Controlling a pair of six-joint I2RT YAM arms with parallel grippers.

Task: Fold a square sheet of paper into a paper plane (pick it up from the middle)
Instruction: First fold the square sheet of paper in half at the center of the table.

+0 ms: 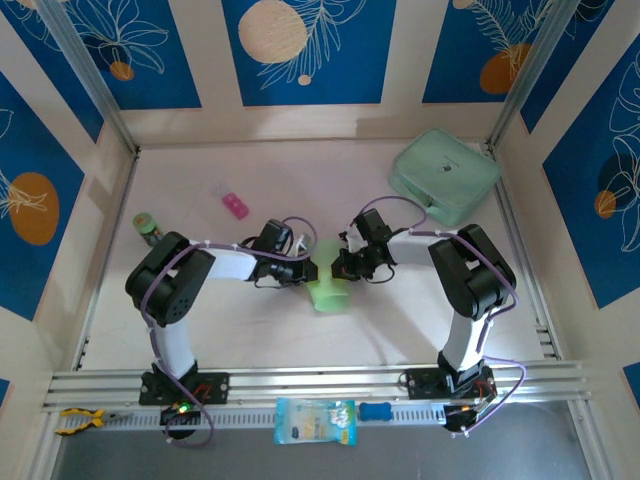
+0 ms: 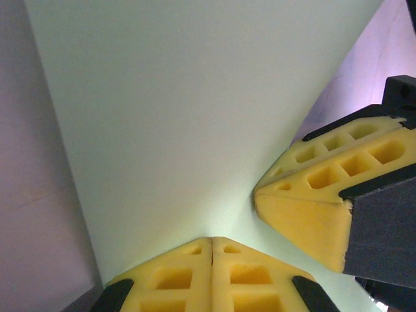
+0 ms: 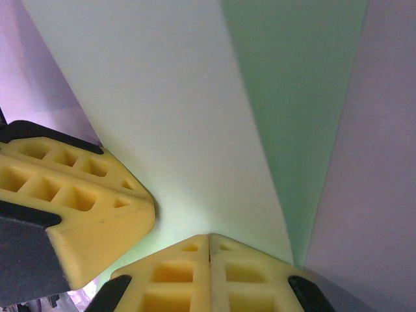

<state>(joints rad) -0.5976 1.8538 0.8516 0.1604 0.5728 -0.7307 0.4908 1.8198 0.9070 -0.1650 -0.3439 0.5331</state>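
White table (image 1: 250,340) inside blue-patterned walls, mint case (image 1: 445,175) at the far right. I see the folded pale-green paper (image 1: 328,296) at centre, under both tips. Left gripper (image 2: 212,250) and right gripper (image 3: 209,244) have their yellow fingers closed tight, touching the paper, probably pressing rather than pinching it.

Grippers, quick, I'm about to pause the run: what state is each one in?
Left gripper: shut, tip against the pale-green paper; a pinch cannot be told.
Right gripper: shut, tip against the same paper; a pinch cannot be told.
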